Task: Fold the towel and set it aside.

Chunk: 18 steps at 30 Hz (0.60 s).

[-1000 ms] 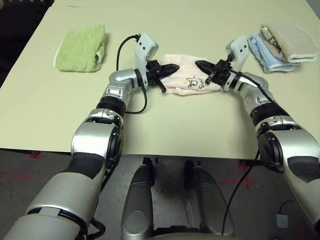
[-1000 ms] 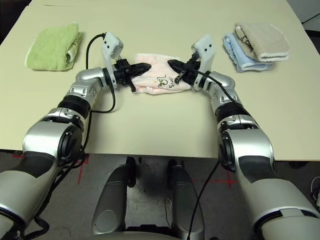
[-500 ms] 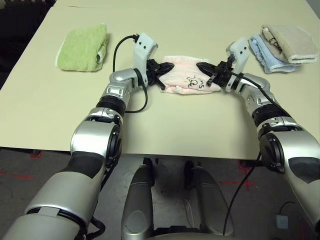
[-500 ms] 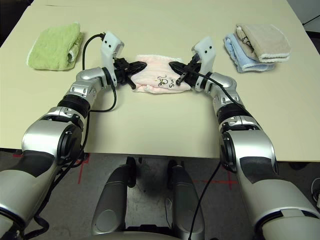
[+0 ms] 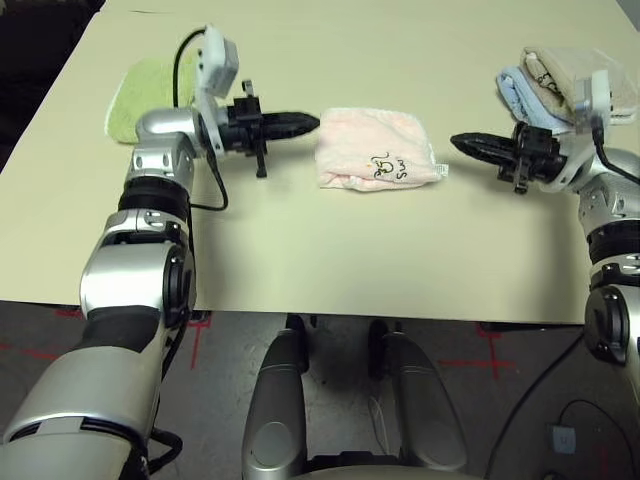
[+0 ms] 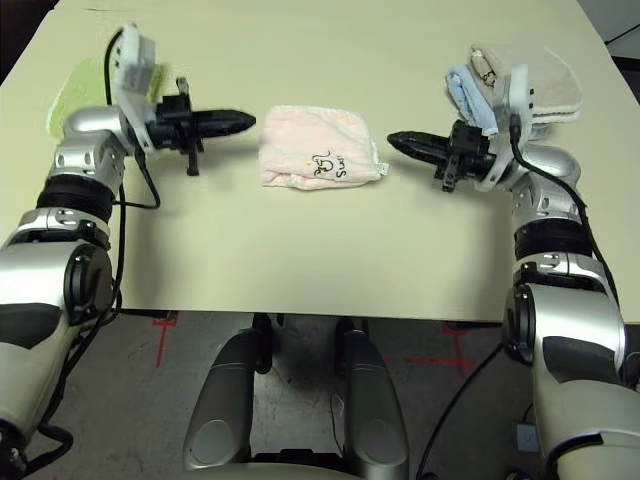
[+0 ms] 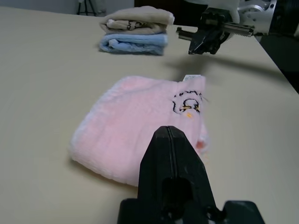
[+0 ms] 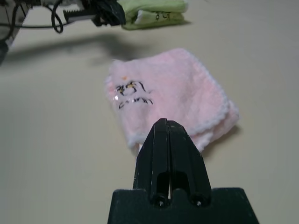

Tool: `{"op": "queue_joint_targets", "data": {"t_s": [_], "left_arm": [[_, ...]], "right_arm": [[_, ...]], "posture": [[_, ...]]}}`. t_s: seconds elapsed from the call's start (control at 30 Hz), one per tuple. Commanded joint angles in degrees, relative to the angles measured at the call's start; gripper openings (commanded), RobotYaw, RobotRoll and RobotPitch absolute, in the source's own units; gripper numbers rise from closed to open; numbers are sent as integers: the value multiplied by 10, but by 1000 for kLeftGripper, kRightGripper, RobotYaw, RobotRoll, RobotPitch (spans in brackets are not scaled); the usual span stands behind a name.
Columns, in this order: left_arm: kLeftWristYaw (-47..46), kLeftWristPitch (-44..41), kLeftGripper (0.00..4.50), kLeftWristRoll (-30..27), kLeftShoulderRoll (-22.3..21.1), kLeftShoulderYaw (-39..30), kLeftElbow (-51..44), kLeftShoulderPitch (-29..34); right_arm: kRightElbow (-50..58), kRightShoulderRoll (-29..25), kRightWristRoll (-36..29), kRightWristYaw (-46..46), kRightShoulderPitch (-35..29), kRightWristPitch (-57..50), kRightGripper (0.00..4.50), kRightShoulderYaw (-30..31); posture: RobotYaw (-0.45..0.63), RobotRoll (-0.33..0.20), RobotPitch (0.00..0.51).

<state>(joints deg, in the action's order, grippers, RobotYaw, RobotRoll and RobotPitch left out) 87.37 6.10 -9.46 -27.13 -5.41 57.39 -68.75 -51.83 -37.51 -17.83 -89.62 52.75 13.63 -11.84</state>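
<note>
Right gripper [image 5: 462,144] and left gripper [image 5: 308,123], fingers pressed together and empty, flank my folded pink towel [image 5: 372,148] lying mid-surface [image 5: 300,250]. Farther off: green towel [image 5: 125,100] left, blue and beige towels [image 7: 135,29] right.

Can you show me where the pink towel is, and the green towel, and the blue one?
pink towel [image 5: 370,148], left eye view, on the middle of its top fold.
green towel [image 8: 152,6], right wrist view, on its top.
blue towel [image 7: 133,44], left wrist view, on its front edge.
</note>
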Motion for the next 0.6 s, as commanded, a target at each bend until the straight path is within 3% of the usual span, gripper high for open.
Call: {"op": "queue_joint_targets", "data": {"t_s": [0.03, 0.17, 0.43, 0.5, 0.57, 0.6], "left_arm": [[5, 2, 19, -7, -2, 8, -20, 8], [7, 14, 159, -1, -4, 16, -19, 11], [18, 136, 3042, 18, -18, 37, 1, 34], [9, 69, 3785, 10, -26, 36, 2, 24], [-30, -116, 4500, 9, -41, 38, 8, -1], [-41, -221, 4500, 10, -50, 42, 17, -19]], "right_arm": [[24, -31, -13, -24, -32, 11, 0, -9], [51, -64, -23, -21, -72, 2, 0, -15], [111, -60, -43, 4, -116, -47, 2987, -5], [117, -60, -44, 6, -119, -58, 3719, -1], [116, -56, -44, 6, -115, -58, 4467, 1], [116, -53, -44, 7, -112, -58, 4467, 2]], "posture": [[36, 0, 313], [10, 0, 307], [-12, 0, 304], [-10, 0, 304], [2, 0, 302], [4, 0, 302]]}}
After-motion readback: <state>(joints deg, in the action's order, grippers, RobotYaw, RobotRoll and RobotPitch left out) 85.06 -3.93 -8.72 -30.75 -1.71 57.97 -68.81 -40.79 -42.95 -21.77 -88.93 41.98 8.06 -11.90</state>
